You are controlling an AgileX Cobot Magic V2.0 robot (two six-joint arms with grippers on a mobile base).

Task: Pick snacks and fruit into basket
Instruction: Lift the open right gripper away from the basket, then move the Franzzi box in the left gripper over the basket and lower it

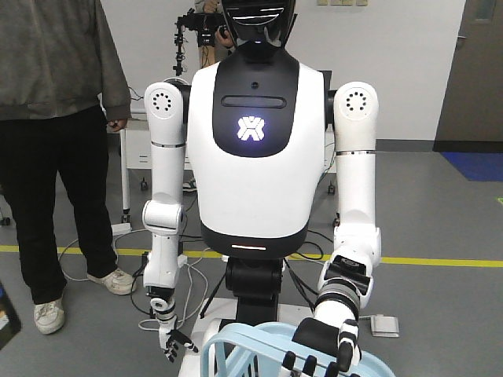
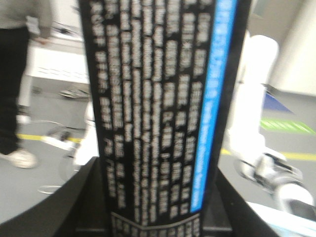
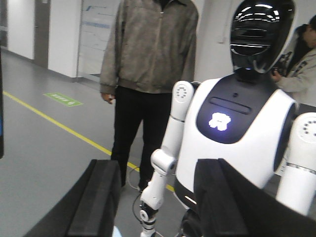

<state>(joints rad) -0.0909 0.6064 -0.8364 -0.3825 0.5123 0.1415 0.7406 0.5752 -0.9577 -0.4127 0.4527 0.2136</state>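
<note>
A black snack (image 2: 153,98) with a blue stripe stands clamped in the left gripper (image 2: 155,210), apparently mid-delivery. The basket (image 1: 236,345) sits low in front of a humanoid (image 1: 251,157). The right gripper (image 3: 158,197) is apart and empty. Next, the snack must clear the rim before release.

front: faces white humanoid (image 1: 251,196), near | wrists: look outward, same humanoid | left: black pack (image 2: 158,113) fills view
</note>
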